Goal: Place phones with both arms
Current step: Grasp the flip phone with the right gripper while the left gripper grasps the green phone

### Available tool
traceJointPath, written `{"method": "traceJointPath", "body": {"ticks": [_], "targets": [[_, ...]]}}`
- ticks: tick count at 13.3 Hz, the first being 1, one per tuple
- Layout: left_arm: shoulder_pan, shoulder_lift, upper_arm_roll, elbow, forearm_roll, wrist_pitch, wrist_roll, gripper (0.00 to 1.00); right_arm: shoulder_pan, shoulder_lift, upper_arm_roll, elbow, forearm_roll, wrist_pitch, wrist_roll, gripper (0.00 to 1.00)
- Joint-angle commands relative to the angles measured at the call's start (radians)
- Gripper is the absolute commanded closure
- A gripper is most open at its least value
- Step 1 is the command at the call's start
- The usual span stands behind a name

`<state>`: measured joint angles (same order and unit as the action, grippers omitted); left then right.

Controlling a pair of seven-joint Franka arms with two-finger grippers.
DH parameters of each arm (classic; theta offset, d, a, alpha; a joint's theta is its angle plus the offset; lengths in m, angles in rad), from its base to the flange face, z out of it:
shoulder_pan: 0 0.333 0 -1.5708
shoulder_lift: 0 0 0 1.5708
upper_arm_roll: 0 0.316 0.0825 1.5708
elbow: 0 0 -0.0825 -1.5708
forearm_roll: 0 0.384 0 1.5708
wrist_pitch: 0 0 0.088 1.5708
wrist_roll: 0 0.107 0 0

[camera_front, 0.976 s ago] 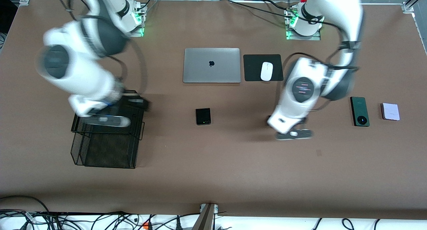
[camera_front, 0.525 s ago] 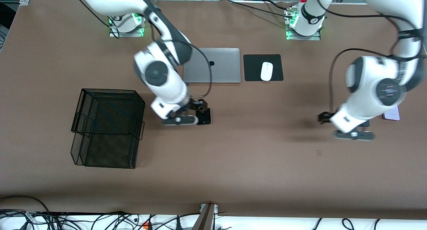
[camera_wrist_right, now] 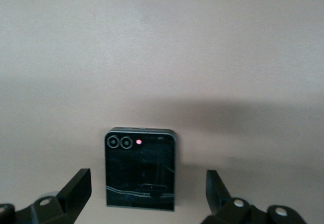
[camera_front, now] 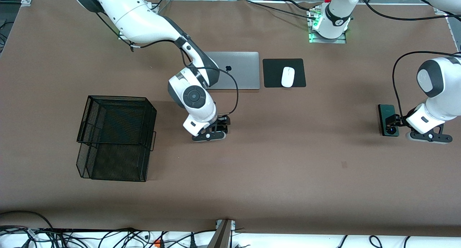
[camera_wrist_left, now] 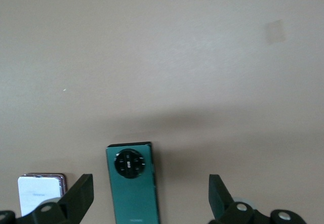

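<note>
The right gripper (camera_front: 210, 132) hangs over the black phone (camera_wrist_right: 140, 169), which lies flat on the table (camera_front: 252, 176) midway between the two ends; in the right wrist view the phone sits between the spread fingers (camera_wrist_right: 76, 187), nearer one of them, with bare table showing on each side of it, so the jaws are released and grasp nothing. From the front this phone is almost wholly hidden under the gripper. The left gripper (camera_front: 414, 131) hangs at the left arm's end of the table, over the green phone (camera_front: 388, 120). In the left wrist view the green phone lies between its spread fingers (camera_wrist_left: 81, 193), nearer one of them, its camera ring at the end away from the gripper, and the pink phone lies just beside that finger, partly covered by it; these jaws too are released and empty. The two phones lie apart, not touching. A wire basket (camera_front: 115, 136) stands toward the right arm's end, well apart from the right gripper, with open brown table between them. A laptop (camera_front: 237, 75) and a mouse (camera_front: 287, 76) on its pad (camera_front: 273, 73) lie farther from the camera than the right gripper, and open table runs on toward the camera.
</note>
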<state>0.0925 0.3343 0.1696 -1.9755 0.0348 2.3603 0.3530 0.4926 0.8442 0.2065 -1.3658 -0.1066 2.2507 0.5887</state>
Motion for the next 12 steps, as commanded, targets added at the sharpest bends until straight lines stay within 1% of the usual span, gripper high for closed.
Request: {"method": "traceJointPath", "body": {"ticks": [1, 4, 7, 9, 10, 12], "targets": [[0.071, -0.003, -0.016, -0.075, -0.006, 0.092, 0.079, 0.0, 0.024, 0.029, -0.006, 0.03, -0.027, 0.032, -0.004, 0.0], [0.145, 0.02, -0.018, -0.112, -0.006, 0.166, 0.176, 0.0, 0.033, 0.049, -0.007, 0.027, -0.048, 0.059, -0.003, 0.0], [0.18, 0.041, -0.024, -0.175, -0.006, 0.273, 0.182, 0.0, 0.044, 0.058, -0.009, 0.011, -0.057, 0.059, 0.002, 0.0], [0.199, 0.064, -0.048, -0.21, -0.015, 0.354, 0.178, 0.0, 0.044, 0.068, -0.009, 0.011, -0.061, 0.062, 0.003, 0.0], [0.2, 0.074, -0.068, -0.216, -0.048, 0.364, 0.178, 0.0, 0.046, 0.075, -0.009, 0.011, -0.062, 0.075, 0.003, 0.0], [0.2, 0.083, -0.078, -0.218, -0.061, 0.364, 0.181, 0.0, 0.046, 0.081, -0.01, 0.007, -0.062, 0.081, 0.002, 0.0]]}}
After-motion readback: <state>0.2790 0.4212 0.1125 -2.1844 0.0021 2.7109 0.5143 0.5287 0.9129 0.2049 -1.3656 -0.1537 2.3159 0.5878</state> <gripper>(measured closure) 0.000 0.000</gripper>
